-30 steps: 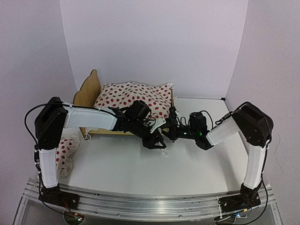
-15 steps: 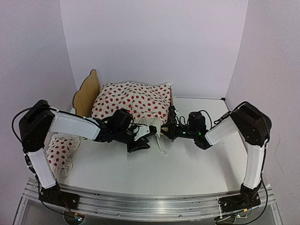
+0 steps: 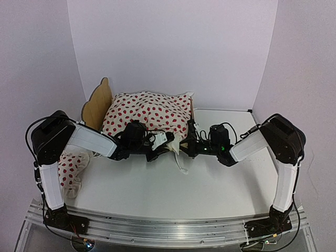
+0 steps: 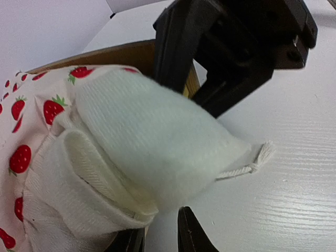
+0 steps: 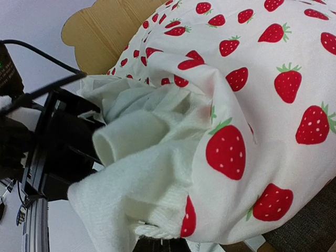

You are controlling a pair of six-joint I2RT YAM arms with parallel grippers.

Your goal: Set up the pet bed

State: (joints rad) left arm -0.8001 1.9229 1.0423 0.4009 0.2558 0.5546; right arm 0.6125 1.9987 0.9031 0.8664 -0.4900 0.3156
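No legible text, label or number anywhere.

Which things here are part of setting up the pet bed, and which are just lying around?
In the job: pet bed, strawberry cloth on it, left gripper and right gripper at its corner.
Lying about: small pillow, off the bed.

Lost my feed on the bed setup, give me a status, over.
Right gripper shut on strawberry cloth at the foot end. Left gripper at its white fold, grip unclear. Pet bed upright, cloth heaped on it. Pillow lying off-bed.
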